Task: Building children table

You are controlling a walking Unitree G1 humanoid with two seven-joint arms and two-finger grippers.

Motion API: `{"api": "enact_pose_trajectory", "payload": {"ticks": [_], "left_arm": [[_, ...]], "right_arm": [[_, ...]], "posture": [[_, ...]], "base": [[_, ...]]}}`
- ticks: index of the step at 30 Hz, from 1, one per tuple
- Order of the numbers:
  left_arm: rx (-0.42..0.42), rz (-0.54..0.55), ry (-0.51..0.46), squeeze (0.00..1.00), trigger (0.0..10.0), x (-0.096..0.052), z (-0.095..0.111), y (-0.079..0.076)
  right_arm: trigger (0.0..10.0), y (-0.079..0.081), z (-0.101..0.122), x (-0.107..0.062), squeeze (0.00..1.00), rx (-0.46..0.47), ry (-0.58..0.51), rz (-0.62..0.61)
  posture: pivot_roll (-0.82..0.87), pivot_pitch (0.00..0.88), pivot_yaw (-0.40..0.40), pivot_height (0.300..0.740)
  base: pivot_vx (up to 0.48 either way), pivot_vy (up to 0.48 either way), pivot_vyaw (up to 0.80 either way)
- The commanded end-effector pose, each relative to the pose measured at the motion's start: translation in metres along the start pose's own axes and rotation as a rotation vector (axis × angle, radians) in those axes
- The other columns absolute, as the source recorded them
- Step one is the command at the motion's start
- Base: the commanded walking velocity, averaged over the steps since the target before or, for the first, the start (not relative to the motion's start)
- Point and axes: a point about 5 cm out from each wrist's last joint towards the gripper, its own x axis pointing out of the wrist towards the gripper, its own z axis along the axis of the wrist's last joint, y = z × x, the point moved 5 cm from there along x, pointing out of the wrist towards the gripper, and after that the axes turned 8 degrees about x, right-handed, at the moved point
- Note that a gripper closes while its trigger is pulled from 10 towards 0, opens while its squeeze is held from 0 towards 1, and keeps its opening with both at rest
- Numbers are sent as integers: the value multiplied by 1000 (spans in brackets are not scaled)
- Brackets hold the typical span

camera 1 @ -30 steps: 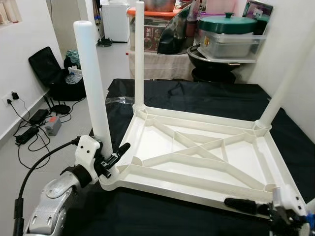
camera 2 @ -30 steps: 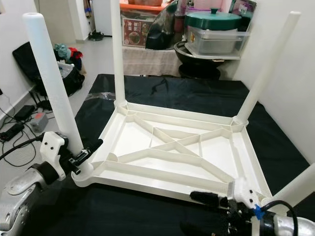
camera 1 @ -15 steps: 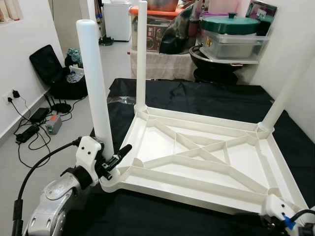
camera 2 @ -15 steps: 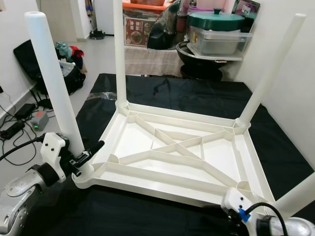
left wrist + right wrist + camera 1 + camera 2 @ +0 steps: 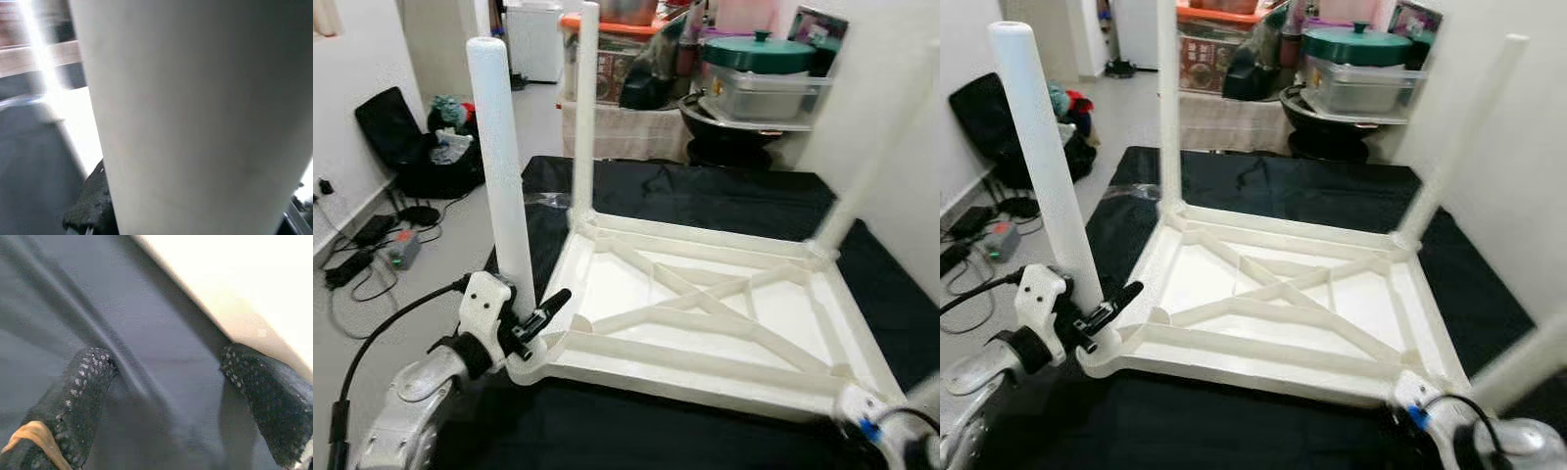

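Left gripper [image 5: 536, 315]: lower left of frame, fingers clamped on the near-left table leg [image 5: 504, 176] just above its socket (the leg fills the wrist view). Right gripper [image 5: 171, 382]: fingers spread wide over the black cloth [image 5: 705, 196], one fingertip [image 5: 259, 382] beside the table's white edge. Children's table [image 5: 705, 313]: centre frame, upside down on the cloth; white plastic, ribbed underside with crossing braces, legs standing upright at its corners.
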Motion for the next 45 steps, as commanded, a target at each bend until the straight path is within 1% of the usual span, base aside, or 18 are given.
{"api": "enact_pose_trajectory", "payload": {"ticks": [1, 2, 4, 6, 10, 12, 18, 20, 22, 24, 29, 33, 35, 36, 39, 40, 42, 45], "left_arm": [[-44, -173, 90, 0, 7059, -8, -18, -30], [-44, -173, 90, 0, 7059, -8, -18, -30], [-71, -307, 104, 0, 7373, -17, -19, -49], [-47, -377, 125, 0, 7373, -21, -20, -56], [-22, -371, 139, 0, 7373, -21, -23, -50], [-22, -371, 139, 0, 7373, -21, -23, -50], [8, -318, 162, 0, 7490, -22, -29, -31], [23, -299, 181, 0, 8078, -26, -32, -23], [23, -299, 181, 0, 8078, -26, -32, -23], [34, -279, 202, 0, 8549, -32, -35, -16], [69, -222, 240, 0, 9176, -41, -39, 3], [87, -186, 251, 0, 9608, -45, -39, 15], [102, -131, 266, 0, 10000, -52, -39, 31], [102, -131, 266, 0, 10000, -52, -39, 31], [169, 4, 306, 0, 10000, -62, -41, 64], [169, 4, 306, 0, 10000, -62, -41, 64], [213, 100, 292, 0, 10000, -60, -36, 81], [225, 138, 283, 0, 10000, -59, -33, 87]], "right_arm": [[10000, -37, -19, -6, 0, 42, 67, -248], [10000, -37, -19, -6, 0, 42, 67, -248], [10000, -48, -11, -4, 0, 52, 24, -316], [10000, -45, 0, 3, 0, 47, -25, -307], [10000, -29, 9, 9, 0, 20, -54, -223], [10000, -29, 9, 9, 0, 20, -54, -223], [10000, -7, 10, 0, 0, -45, -67, -78], [10000, 6, 10, -8, 0, -72, -82, 23], [10000, 6, 10, -8, 0, -72, -82, 23], [10000, 10, 22, -12, 0, -76, -146, 68], [10000, 9, 61, -14, 0, -56, -297, 62], [10000, 12, 74, -16, 0, -53, -349, 72], [10000, 14, 83, -18, 0, -38, -394, 89], [10000, 14, 83, -18, 0, -38, -394, 89], [10000, 15, 91, -17, 0, -27, -455, 89], [10000, 15, 91, -17, 0, -27, -455, 89], [10000, 11, 104, -16, 0, -15, -527, 37], [10000, 8, 110, -16, 0, -7, -557, 9]], "posture": [[82, 0, -98, 740], [82, 0, -98, 740], [82, 0, -98, 740], [82, 0, -98, 740], [87, 0, -90, 740], [87, 0, -90, 740], [76, 0, -88, 740], [77, 0, -94, 740], [77, 0, -94, 740], [83, 0, -100, 740], [93, 0, -111, 740], [94, 0, -114, 740], [99, 0, -119, 740], [99, 0, -119, 740], [108, 0, -128, 740], [108, 0, -128, 740], [109, 0, -127, 740], [109, 0, -127, 740]], "base": [[0, 0, 0], [0, 0, 0], [0, 0, 0], [0, 0, 0], [0, 0, 0], [0, 0, 0], [0, 0, 0], [0, 0, 0], [0, 0, 0], [0, 0, 0], [0, 0, 0], [0, 0, 0], [0, 0, 0], [0, 0, 0], [0, 0, 0], [0, 0, 0], [0, 0, 0], [0, 0, 0]]}}
